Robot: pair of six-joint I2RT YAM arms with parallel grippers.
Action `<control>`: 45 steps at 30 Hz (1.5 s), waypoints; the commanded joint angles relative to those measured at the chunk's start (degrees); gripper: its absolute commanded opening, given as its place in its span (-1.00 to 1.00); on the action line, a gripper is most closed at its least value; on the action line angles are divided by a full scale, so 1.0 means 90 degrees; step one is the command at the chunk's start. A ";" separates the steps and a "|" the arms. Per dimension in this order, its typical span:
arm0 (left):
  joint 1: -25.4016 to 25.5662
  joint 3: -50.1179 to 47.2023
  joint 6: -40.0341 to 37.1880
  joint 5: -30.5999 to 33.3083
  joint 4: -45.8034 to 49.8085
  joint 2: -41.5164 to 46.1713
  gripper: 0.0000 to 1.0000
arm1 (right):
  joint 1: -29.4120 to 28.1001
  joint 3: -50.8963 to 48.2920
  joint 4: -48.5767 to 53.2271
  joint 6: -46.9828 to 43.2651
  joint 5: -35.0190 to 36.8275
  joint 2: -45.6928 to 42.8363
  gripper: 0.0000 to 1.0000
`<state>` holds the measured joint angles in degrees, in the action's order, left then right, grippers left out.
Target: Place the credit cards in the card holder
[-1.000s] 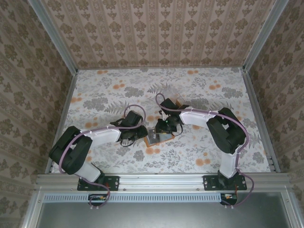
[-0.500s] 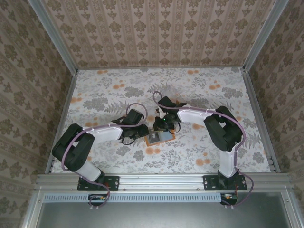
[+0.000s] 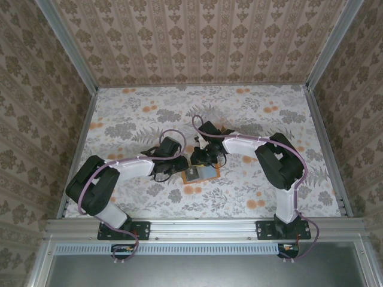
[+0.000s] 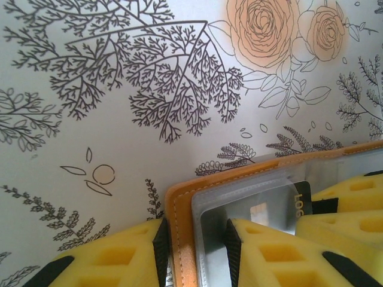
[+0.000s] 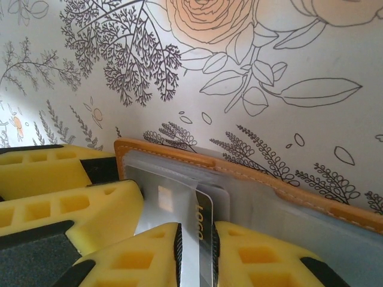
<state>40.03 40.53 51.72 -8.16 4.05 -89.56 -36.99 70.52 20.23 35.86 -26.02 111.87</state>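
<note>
The orange card holder (image 3: 202,174) lies open on the flowered table between the two arms, showing a clear sleeve inside (image 4: 257,197). My left gripper (image 4: 196,256) has its jaws on either side of the card holder's left edge (image 4: 179,221), pads against the orange rim and the sleeve. My right gripper (image 5: 196,254) is part open around a silver and black credit card (image 5: 200,209) with gold lettering. The card's far end sits under the clear sleeve of the card holder (image 5: 179,156). In the top view the left gripper (image 3: 174,167) and right gripper (image 3: 201,158) meet over the holder.
A clear plastic box (image 3: 213,117) stands just behind the right gripper on the table (image 3: 131,119). Patterned walls close the table on three sides. The left gripper's yellow fingers (image 5: 66,179) sit close beside the right gripper's, at the holder's corner.
The right gripper has shifted a little to the left, towards the holder's left end. The left gripper has stayed at the holder's edge.
</note>
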 commanded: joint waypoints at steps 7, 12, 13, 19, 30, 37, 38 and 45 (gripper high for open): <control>-0.0031 -0.0068 -0.0142 -0.0042 -0.0206 0.0064 -0.32 | -0.0030 -0.0275 -0.0182 0.0363 0.0086 -0.0356 -0.43; -0.0035 -0.0138 -0.0132 -0.0044 -0.0167 0.0162 -0.32 | -0.0030 -0.0431 0.0196 0.0324 0.0660 -0.0679 -0.39; -0.0027 -0.0157 -0.0130 -0.0060 -0.0184 0.0173 -0.32 | -0.0030 -0.0479 0.0181 0.0349 0.0669 -0.0701 -0.39; -0.0025 -0.0158 -0.0110 -0.0146 -0.0216 0.0146 -0.32 | -0.0098 -0.0692 0.0024 0.0464 0.0467 -0.0639 -0.43; -0.0016 -0.0153 -0.0097 -0.0213 -0.0233 0.0148 -0.32 | -0.0316 -0.0696 -0.0376 0.0757 0.0020 -0.0415 -0.67; -0.0022 -0.0129 -0.0093 -0.0191 -0.0160 0.0172 -0.32 | -0.0448 -0.0740 -0.0411 0.0967 0.0104 -0.0481 -0.65; -0.0014 -0.0129 -0.0086 -0.0173 -0.0134 0.0184 -0.32 | -0.0450 -0.0755 -0.0355 0.0951 0.0176 -0.0555 -0.61; -0.0014 -0.0217 -0.0073 0.0046 0.0099 0.0547 -0.27 | -0.0402 -0.0465 0.0826 0.0272 0.1318 -0.1519 -0.46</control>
<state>40.03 39.35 51.75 -8.97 3.03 -87.13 -40.77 64.38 21.10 41.71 -19.92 103.07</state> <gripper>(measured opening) 0.360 0.264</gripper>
